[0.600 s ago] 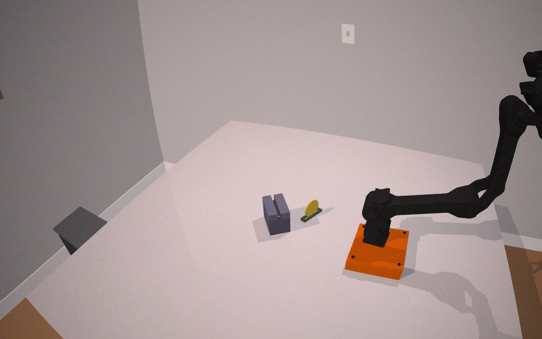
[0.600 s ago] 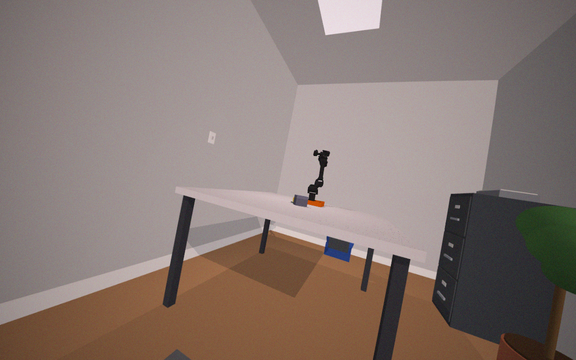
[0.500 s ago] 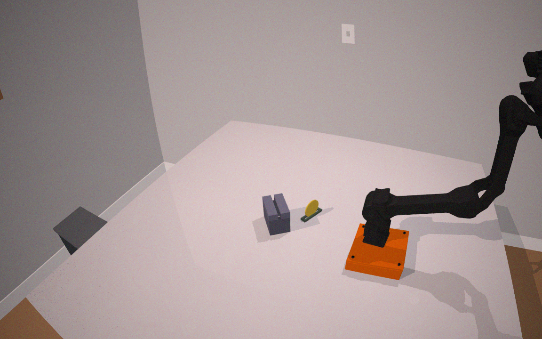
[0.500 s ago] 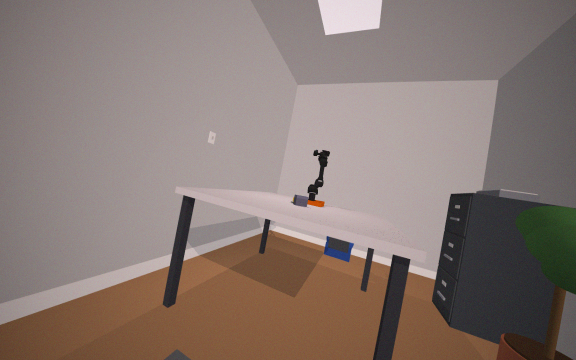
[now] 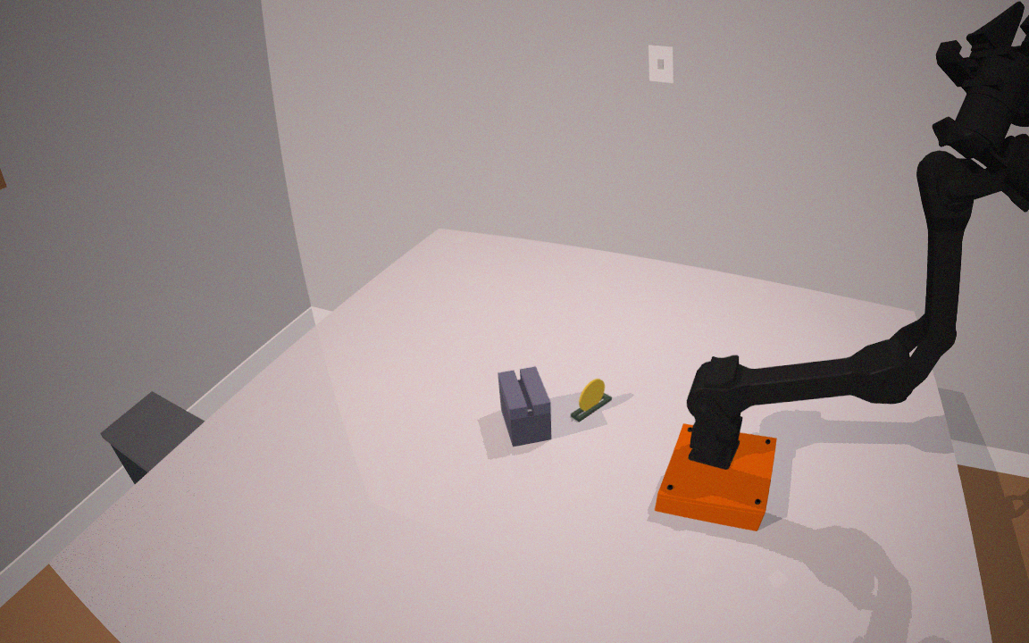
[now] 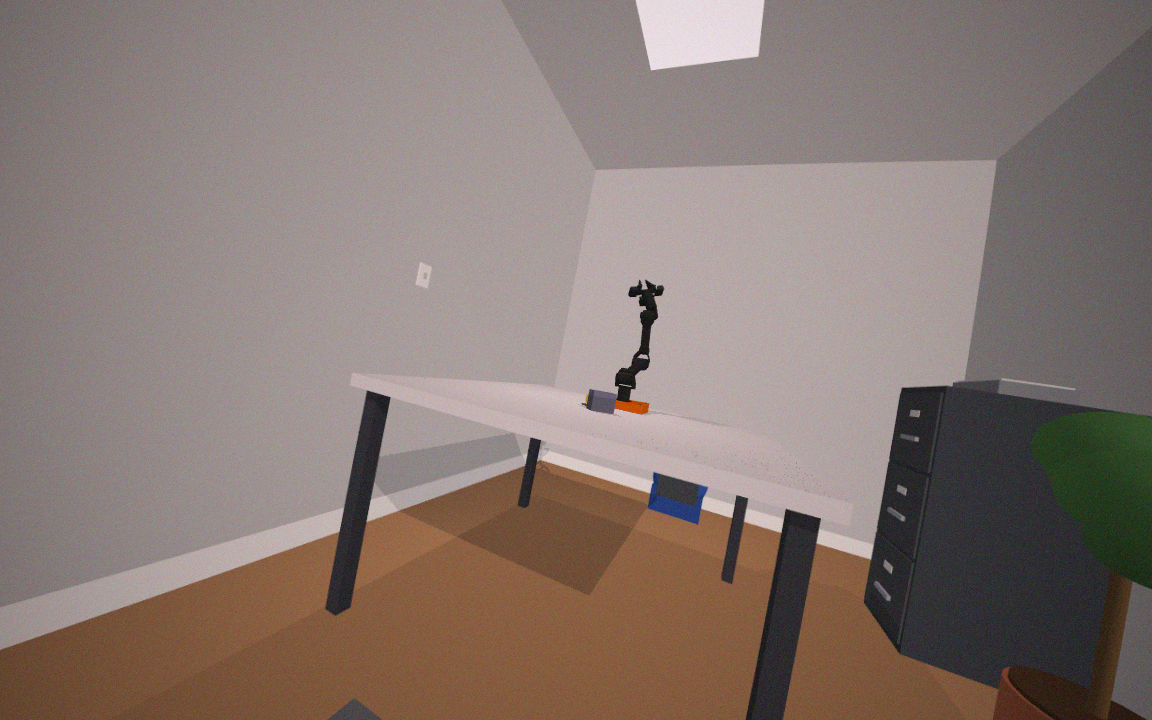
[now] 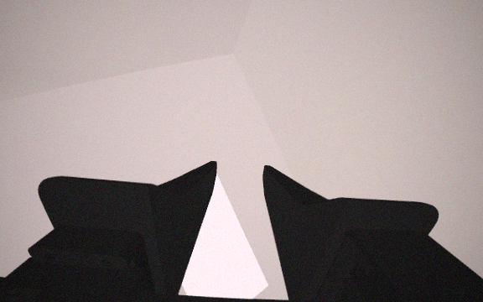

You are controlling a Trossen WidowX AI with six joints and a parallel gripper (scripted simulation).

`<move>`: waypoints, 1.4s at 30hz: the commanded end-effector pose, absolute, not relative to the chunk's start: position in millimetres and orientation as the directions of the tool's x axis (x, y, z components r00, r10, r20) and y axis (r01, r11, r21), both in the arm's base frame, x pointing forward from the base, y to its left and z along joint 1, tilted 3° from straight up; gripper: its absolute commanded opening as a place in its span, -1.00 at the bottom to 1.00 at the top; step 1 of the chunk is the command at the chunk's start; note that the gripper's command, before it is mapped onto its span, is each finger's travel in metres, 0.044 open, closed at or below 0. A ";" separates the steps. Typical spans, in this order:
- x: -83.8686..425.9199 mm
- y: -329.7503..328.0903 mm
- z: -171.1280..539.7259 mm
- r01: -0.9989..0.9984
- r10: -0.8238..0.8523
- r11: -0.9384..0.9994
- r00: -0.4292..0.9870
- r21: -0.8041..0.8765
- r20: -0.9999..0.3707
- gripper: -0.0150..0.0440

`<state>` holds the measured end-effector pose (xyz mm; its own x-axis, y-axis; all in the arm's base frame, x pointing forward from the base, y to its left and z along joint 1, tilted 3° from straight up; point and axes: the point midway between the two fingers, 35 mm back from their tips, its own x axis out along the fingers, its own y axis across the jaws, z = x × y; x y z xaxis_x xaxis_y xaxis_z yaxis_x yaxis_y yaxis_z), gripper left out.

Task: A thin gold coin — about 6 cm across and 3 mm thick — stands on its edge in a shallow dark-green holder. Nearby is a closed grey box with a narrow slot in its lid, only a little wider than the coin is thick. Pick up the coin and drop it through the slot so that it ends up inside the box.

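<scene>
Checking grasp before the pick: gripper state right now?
Gripper: partly open, holding nothing, raised toward the ceiling; gold coin sits in its holder.

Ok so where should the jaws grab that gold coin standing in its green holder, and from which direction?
Probably from straight above, pinching the coin's two flat faces on its upper half. It stands upright on its edge, and the holder hides only its bottom rim, so the top is exposed. The box sits beside it, apart. The gripper is raised far off, jaws partly closed on nothing.
</scene>
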<state>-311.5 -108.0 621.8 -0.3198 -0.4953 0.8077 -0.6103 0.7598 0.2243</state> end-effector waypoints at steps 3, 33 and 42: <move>-215.0 -83.5 661.2 -0.577 -0.421 0.762 -0.095 0.294 0.902 0.05; 235.0 -45.9 516.9 -0.006 -0.281 0.553 0.940 0.833 0.193 0.05; 300.0 -49.2 384.4 0.377 -0.245 0.338 0.920 0.862 -0.306 0.05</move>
<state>283.5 -47.7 434.6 0.9567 -0.2613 -0.1283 0.2323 0.4201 0.8772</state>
